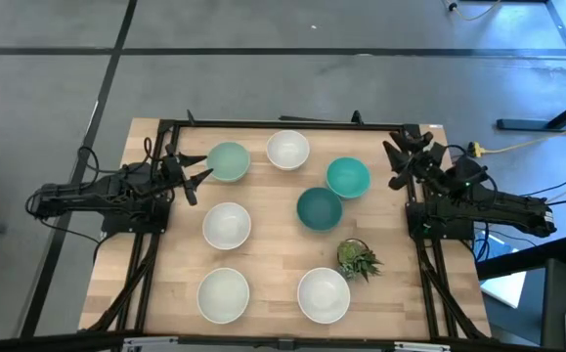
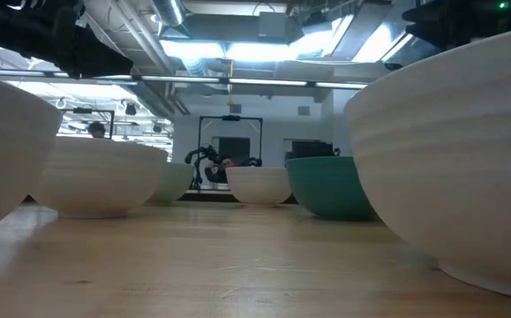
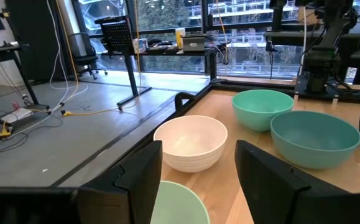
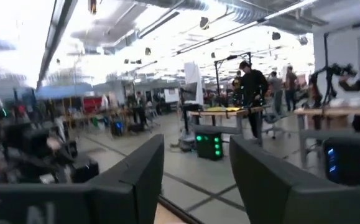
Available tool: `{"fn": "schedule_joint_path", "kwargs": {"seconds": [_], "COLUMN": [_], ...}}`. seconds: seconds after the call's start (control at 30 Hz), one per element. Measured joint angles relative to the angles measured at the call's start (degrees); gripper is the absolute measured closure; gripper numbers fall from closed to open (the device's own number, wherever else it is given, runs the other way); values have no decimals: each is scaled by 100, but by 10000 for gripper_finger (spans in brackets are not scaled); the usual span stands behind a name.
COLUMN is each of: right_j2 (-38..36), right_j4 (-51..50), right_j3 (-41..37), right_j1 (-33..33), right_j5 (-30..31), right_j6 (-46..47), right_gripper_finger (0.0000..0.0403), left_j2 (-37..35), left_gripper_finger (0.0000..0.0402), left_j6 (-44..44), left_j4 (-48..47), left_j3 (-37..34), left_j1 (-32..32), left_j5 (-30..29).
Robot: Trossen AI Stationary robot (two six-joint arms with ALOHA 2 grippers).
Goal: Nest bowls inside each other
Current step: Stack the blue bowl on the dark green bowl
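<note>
Surface: light wooden table [image 1: 283, 244], centre frame.
Bowls: seven round smooth bowls [image 1: 319, 209] lay scattered separately, none nested.
Left gripper [image 1: 193, 176]: released, beside upper-left mint bowl [image 1: 229, 161].
Right gripper [image 1: 400, 156]: released, upper right.

The table [image 1: 283, 259] is pale wood with a visible plank grain and a smooth, faintly satin top that catches soft light in the low view. A black metal frame [image 1: 263, 122] edges it. The white bowl [image 3: 191, 143] nearest the table's far edge looks like glazed ceramic, smooth inside with faint horizontal ridges on its outer wall. The bright teal bowl [image 3: 262, 109] beside it has a matt, even finish, as does the dark teal bowl [image 3: 315, 138] touching it. The pale mint bowl [image 1: 229, 160] looks smooth. The left gripper [image 3: 195, 180] has dull black plastic-looking fingers. The small plant [image 1: 358, 258] near the dark teal bowl is spiky and rough.
</note>
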Motion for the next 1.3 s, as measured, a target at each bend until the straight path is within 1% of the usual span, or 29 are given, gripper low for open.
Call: {"fn": "schedule_joint_path", "kwargs": {"seconds": [0.07, 0.13, 0.27, 0.37, 0.43, 0.57, 0.67, 0.73, 0.9, 1.03, 1.2, 1.3], "right_j2": [8, 117, 635, 1207, 1625, 2447, 2951, 3210, 3655, 3987, 4230, 4413], "right_j4": [-40, -316, -1219, -2490, -3458, -5355, -6279, -6672, -7463, -8125, -7848, -7830], "right_j3": [10, 118, 760, 1586, 2228, 3340, 3875, 4087, 4260, 4226, 3864, 3658], "right_j1": [0, 0, 2, 2, 2, 2, 2, 2, 0, 3, 90, 155], "right_j5": [-24, -225, -460, -656, -835, -1391, -1815, -1900, -1905, -1906, -1922, -2099], "right_j6": [56, 85, 314, 354, 554, 1053, 1126, 1101, 1154, 1792, 1739, 1651], "right_gripper_finger": [219, 219, 219, 219, 219, 219, 219, 219, 219, 219, 219, 219], "left_j2": [0, -1, 1, 0, -1, 0, 1, 0, 1, 0, 1, 1], "left_gripper_finger": [205, 205, 205, 205, 205, 204, 205, 205, 205, 205, 205, 205], "left_j6": [-2, -1, -2, -2, -1, 0, 0, -2, -2, -2, -2, -2], "left_j4": [0, 0, 0, 0, 0, 0, 0, 0, 0, 0, 0, 0], "left_j3": [-1, 0, 0, -1, -1, 1, -1, -1, -1, 0, -1, -1], "left_j1": [0, 0, 0, 1, -1, 1, -1, -1, 0, -1, -1, 1], "left_j5": [0, 0, 0, 0, 0, 0, 0, 0, 0, 0, 0, 0]}}
